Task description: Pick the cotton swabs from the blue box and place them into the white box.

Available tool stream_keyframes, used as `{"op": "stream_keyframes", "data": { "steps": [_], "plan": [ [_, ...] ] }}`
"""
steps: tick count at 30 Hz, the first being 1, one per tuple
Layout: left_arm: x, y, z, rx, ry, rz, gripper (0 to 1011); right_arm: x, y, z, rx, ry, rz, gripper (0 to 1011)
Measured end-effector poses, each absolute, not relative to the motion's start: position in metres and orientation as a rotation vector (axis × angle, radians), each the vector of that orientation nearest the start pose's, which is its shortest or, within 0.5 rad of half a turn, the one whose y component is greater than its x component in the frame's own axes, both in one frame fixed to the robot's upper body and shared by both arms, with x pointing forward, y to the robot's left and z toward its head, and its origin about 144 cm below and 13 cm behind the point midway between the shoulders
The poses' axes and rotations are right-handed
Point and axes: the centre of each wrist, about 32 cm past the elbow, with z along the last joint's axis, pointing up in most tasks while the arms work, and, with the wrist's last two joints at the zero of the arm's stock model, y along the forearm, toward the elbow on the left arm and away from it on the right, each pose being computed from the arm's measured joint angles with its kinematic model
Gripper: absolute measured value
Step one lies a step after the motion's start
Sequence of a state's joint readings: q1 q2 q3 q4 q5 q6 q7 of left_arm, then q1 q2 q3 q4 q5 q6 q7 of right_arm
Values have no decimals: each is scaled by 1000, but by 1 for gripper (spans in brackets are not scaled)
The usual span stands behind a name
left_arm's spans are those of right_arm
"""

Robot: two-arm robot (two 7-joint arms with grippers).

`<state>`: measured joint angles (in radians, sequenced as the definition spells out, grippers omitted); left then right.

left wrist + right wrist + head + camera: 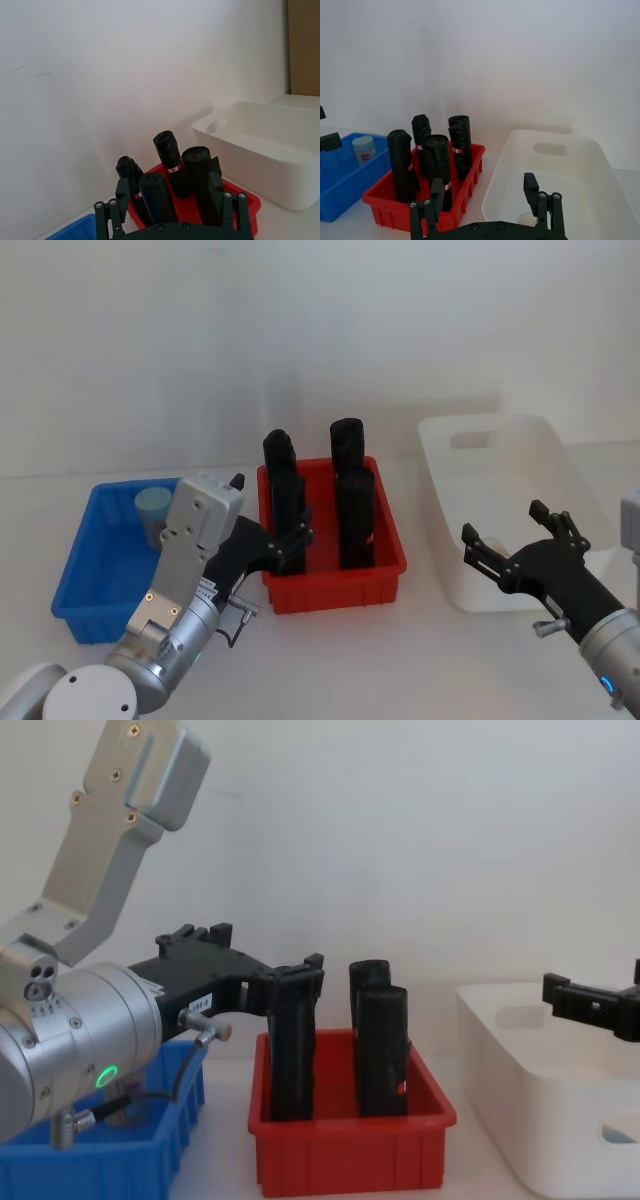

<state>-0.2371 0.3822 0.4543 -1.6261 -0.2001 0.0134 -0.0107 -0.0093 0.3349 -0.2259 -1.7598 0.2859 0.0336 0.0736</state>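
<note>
Near the far wall of the blue box, one swab tub stood upright. In the head view its lower part was hidden behind the left arm's grey link. The right wrist view showed it more plainly, with a pale lid and a label against the blue wall, and the chest view showed only its lower part below the arm. The left gripper hung wide open and empty at the red bin's near left corner. From the chest its tips overlapped a black roll, and whether they touched could not be told. Its wrist view cut the blue box down to a sliver at the frame's edge. The right gripper was splayed wide, holding nothing, over the near end of the white box, and the chest view cropped it at the right edge. Between its fingers the right wrist view caught a small pale round shape on the white box's floor, too faint to name. The head view left that spot hard to make out.
</note>
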Motion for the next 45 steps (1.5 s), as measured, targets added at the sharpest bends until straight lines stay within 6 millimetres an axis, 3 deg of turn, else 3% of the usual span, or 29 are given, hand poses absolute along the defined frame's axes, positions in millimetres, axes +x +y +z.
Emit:
{"op": "stream_keyframes", "data": {
  "steps": [11,20,45],
  "plan": [
    [492,198,1204,61,-268,1124,1004,462,-235,1183,-7,-73,-1183,1001],
    [492,198,1204,61,-268,1124,1004,489,-228,1176,-49,-76,-1121,1001],
    [492,198,1204,61,-268,1124,1004,565,-187,1161,-103,-76,-982,1002]
  ]
}}
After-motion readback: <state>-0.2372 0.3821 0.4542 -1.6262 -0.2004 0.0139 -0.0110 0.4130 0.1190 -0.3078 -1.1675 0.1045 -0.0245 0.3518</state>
